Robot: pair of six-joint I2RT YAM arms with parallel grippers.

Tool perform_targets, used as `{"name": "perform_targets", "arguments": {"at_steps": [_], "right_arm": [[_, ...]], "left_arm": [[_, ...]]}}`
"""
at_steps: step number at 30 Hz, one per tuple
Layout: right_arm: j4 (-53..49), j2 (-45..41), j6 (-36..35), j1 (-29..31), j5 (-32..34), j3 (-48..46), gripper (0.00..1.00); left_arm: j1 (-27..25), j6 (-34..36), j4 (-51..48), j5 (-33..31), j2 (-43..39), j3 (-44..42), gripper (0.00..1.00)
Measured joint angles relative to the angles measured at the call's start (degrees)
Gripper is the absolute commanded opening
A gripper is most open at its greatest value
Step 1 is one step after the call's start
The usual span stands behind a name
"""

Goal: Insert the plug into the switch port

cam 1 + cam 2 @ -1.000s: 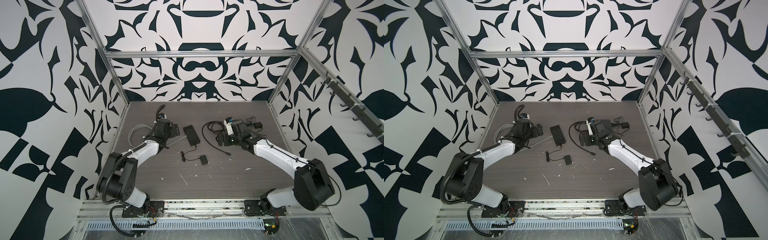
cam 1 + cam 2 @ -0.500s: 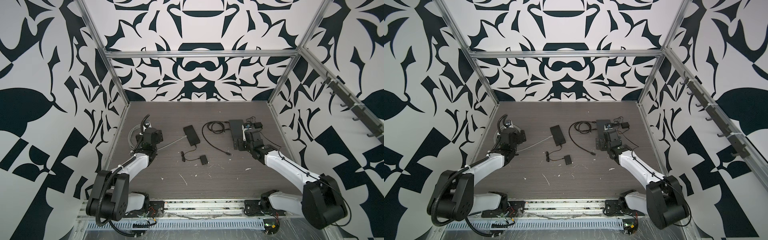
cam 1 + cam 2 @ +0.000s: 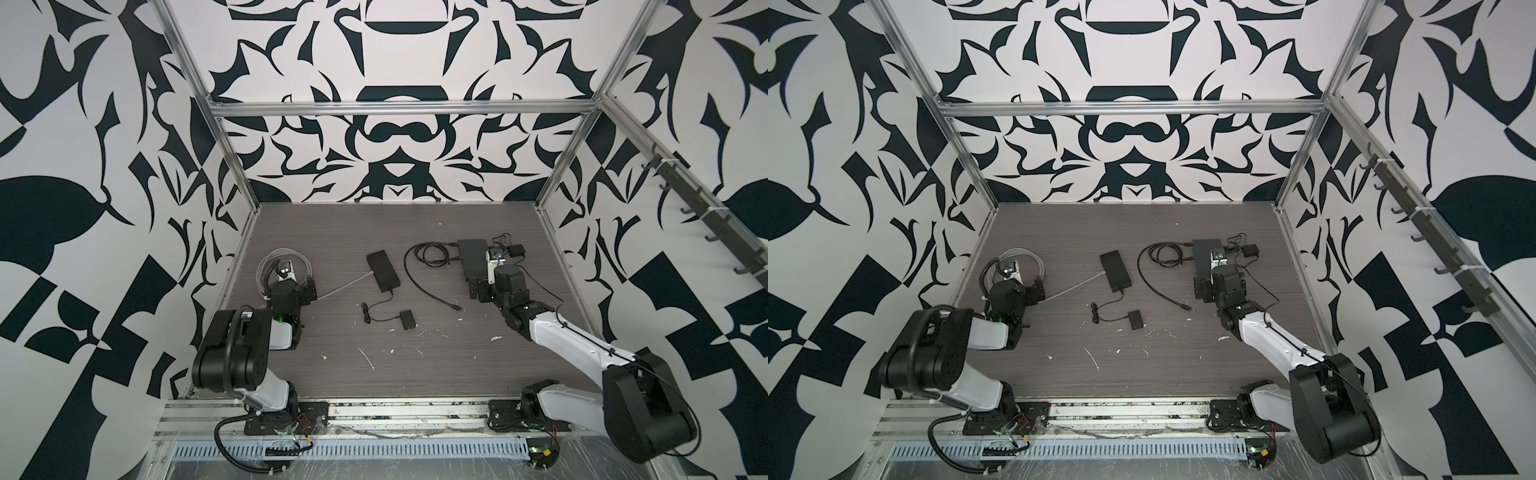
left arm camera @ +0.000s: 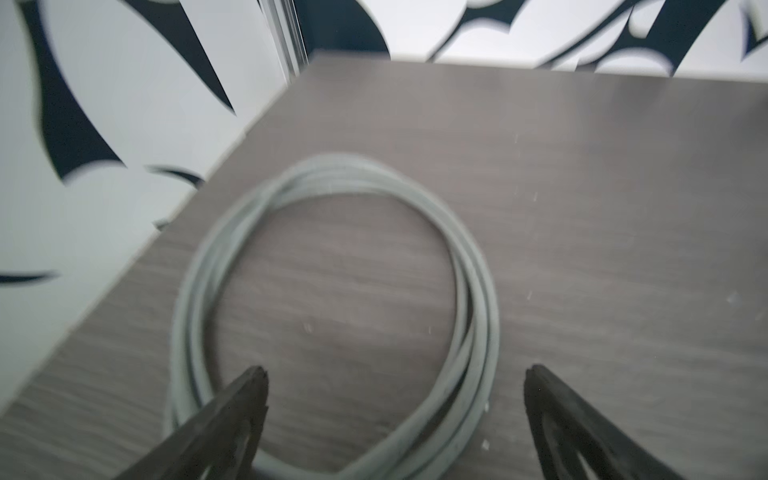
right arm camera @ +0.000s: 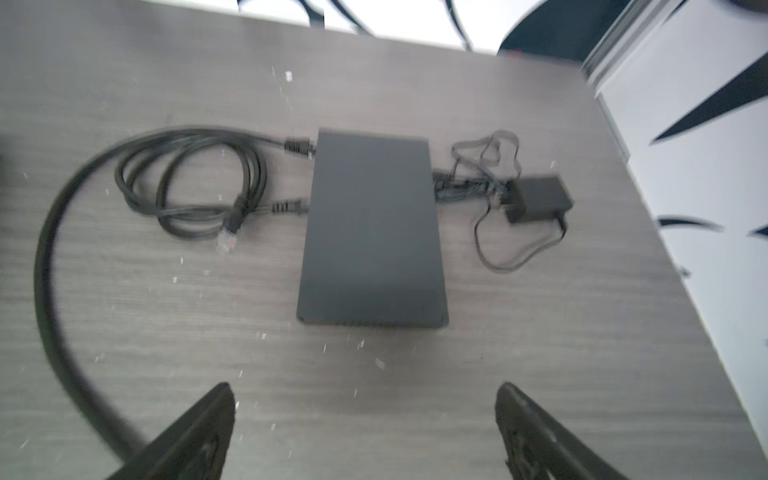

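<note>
A black switch [image 3: 383,271] [image 3: 1115,270] lies mid-table. A grey cable's plug [image 3: 369,273] [image 3: 1101,273] meets its left side. That cable runs left to a grey coil [image 3: 266,266] [image 4: 332,316]. My left gripper [image 3: 289,282] [image 4: 395,374] hangs open over the coil's near edge, holding nothing. A second black switch [image 3: 471,262] [image 5: 372,224] lies at the right with two black plugs in its side. My right gripper [image 3: 486,274] [image 5: 363,390] stands open and empty just short of it. Two loose black plugs lie nearby [image 5: 226,241] [image 3: 458,308].
A small power adapter [image 3: 517,250] [image 5: 536,199] with thin wire lies beside the right switch. Another adapter [image 3: 407,320] with a cord lies front of the middle switch. White scraps litter the table. Patterned walls close in on the left, the right and the back.
The left arm has drawn back toward the front. The left gripper left the grey cable near the middle switch and now hangs over the coil. The right gripper moved right, to just short of the right switch.
</note>
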Motion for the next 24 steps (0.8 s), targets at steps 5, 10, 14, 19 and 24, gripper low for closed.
{"name": "perform_targets", "arguments": {"at_steps": [5, 10, 14, 19, 24], "right_arm": [[12.4, 2.7, -3.1, -4.0, 0.6, -6.7, 1.0], [25.9, 13.0, -5.3, -5.4, 0.1, -7.5, 1.0], [35.4, 21.4, -5.4, -6.1, 0.0, -8.5, 1.0], [37.4, 22.3, -5.0, -7.4, 0.0, -8.6, 1.0], [38.5, 22.2, -4.9, -7.6, 0.3, -8.6, 1.0]], "left_arm": [[0.1, -0.1, 1.2, 0.3, -0.9, 1.7, 0.99], [0.2, -0.2, 1.1, 0.3, -1.3, 2.7, 0.99], [0.2, -0.2, 0.5, 0.3, -1.3, 3.3, 0.99], [0.2, -0.2, 0.4, 0.3, -1.3, 3.4, 0.99], [0.2, -0.2, 0.4, 0.3, -1.3, 3.4, 0.99]]}}
